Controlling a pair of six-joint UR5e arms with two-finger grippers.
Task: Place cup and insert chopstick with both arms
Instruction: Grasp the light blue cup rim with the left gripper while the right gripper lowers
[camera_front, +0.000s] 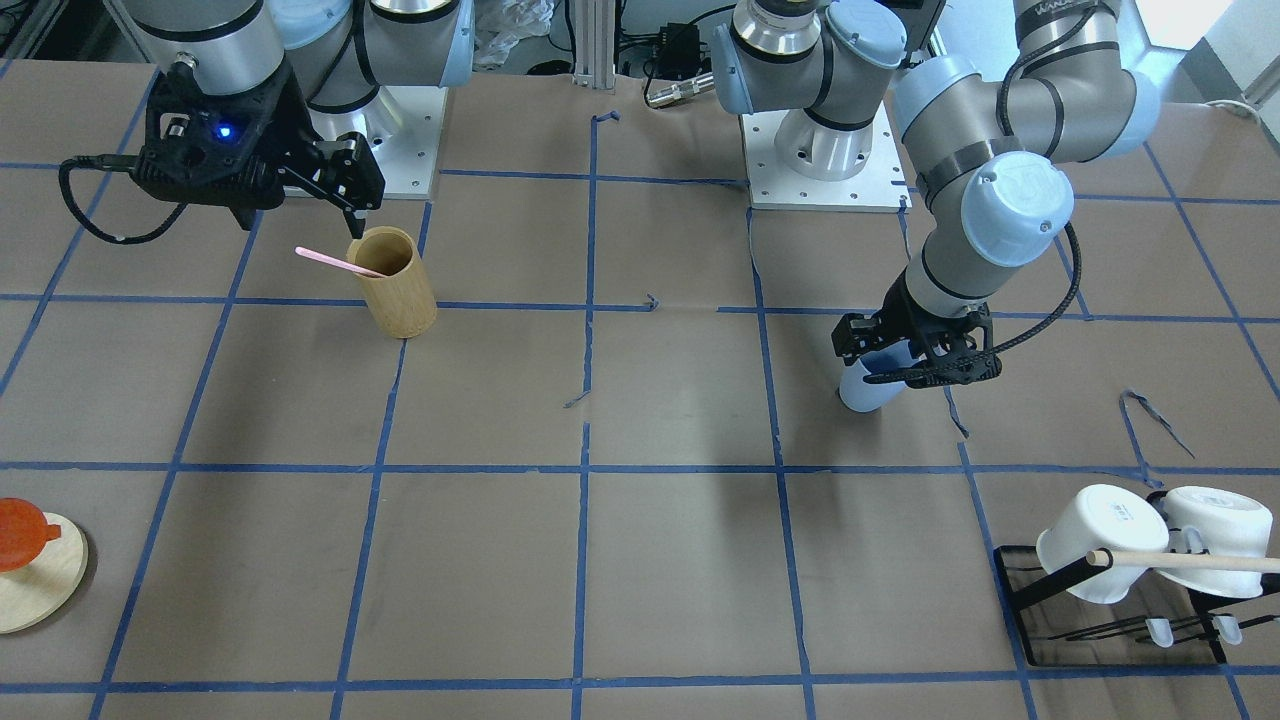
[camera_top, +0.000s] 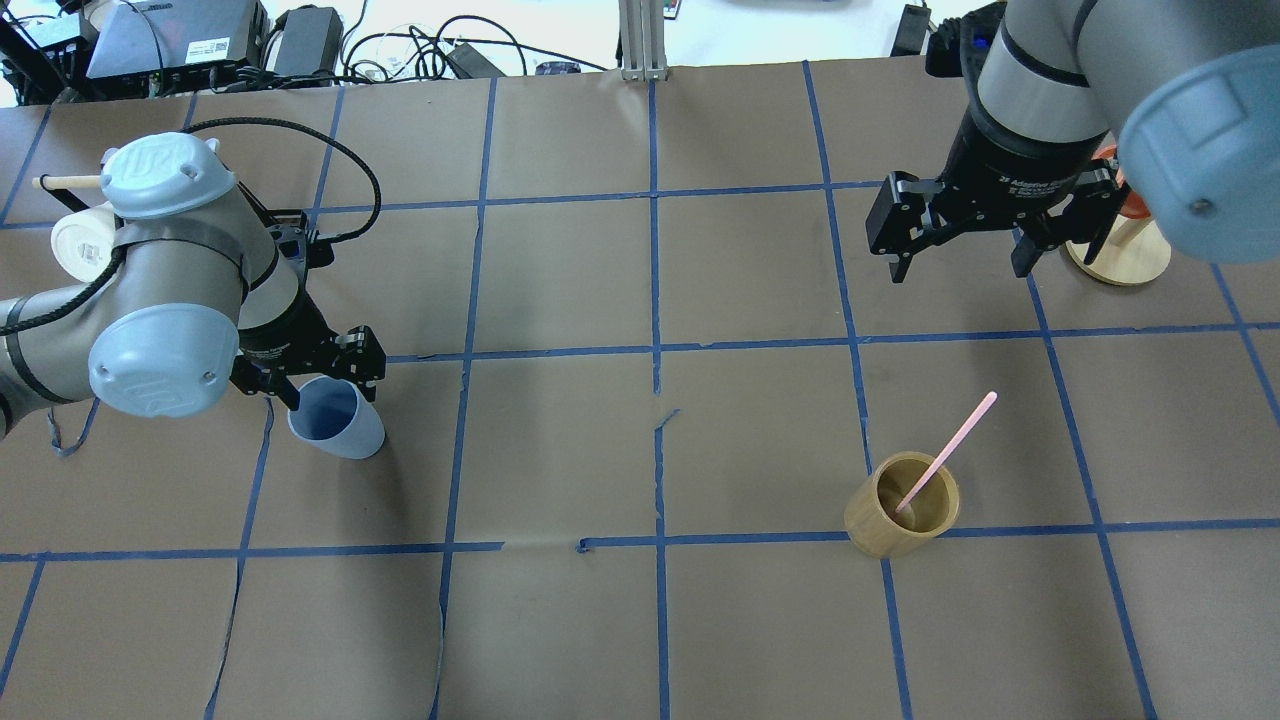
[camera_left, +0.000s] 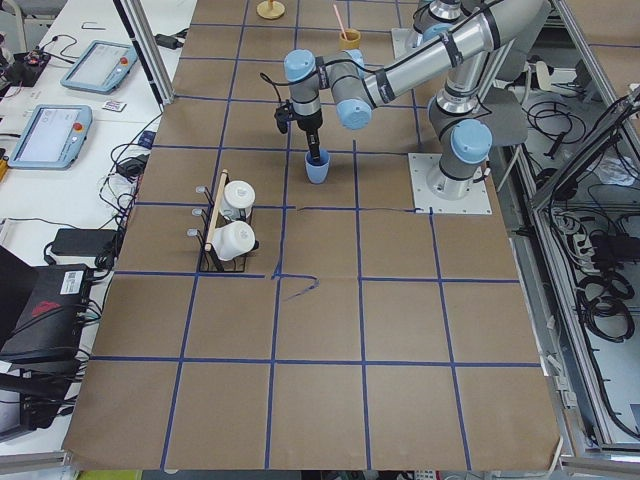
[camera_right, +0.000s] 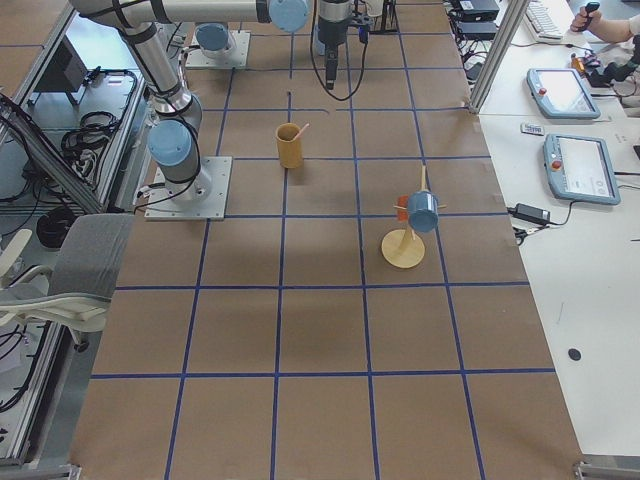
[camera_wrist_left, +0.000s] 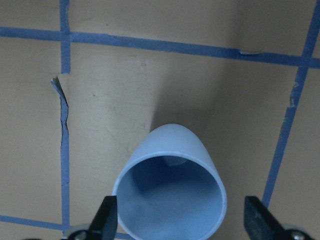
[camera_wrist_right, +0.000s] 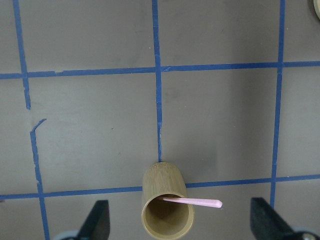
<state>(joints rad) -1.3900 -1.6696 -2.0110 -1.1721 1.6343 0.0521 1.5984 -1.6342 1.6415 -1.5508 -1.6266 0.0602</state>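
Clearance matters: your left hand (camera_wrist_left: 182, 219) straddles the light-blue plastic cup (camera_wrist_left: 170, 147), fingers apart, cup upright on the brown paper tabletop (camera_top: 640, 620). Lower straight down so neither finger catches the rim. Your right hand (camera_top: 959, 268), also spread and empty, hangs above the bamboo tube (camera_top: 880, 530) holding the thin pink chopstick (camera_top: 952, 443).

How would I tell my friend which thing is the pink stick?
Look on the brown table near the open right gripper. A bamboo holder stands there, and the pink chopstick leans out of it. It's the only pink thing, thin and slanted.
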